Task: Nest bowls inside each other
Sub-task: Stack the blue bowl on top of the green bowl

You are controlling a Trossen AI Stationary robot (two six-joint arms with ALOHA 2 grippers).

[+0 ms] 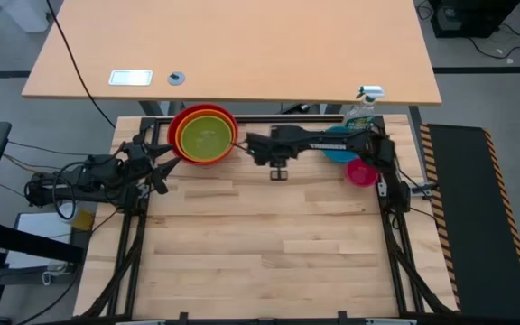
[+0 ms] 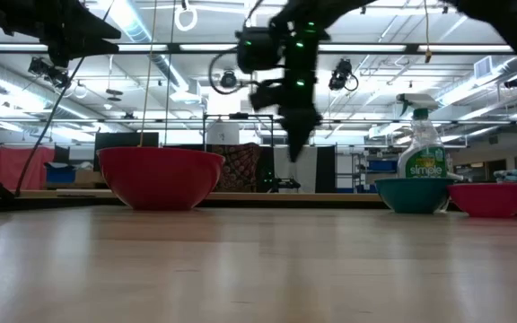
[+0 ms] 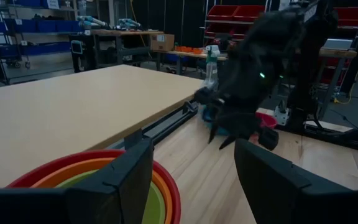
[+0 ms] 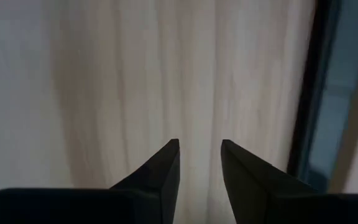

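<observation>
The red bowl (image 1: pixel 204 135) stands on the table at the far left with the orange bowl (image 1: pixel 184 134) and the lime green bowl (image 1: pixel 208 139) nested in it. The blue bowl (image 1: pixel 337 152) sits at the far right, partly under my right arm. The magenta bowl (image 1: pixel 362 171) stands just nearer than it. My right gripper (image 1: pixel 256 149) hangs above the bare wood between the red and blue bowls, pointing steeply down, open and empty (image 4: pixel 200 155). My left gripper (image 3: pixel 194 180) waits open and level beside the stack's left.
A clear spray bottle (image 1: pixel 364 104) stands behind the blue bowl at the far right corner. A black rail (image 1: pixel 287 117) runs along the far edge, with a larger tan table (image 1: pixel 233 45) beyond it. The near half of the wood (image 1: pixel 260 244) is bare.
</observation>
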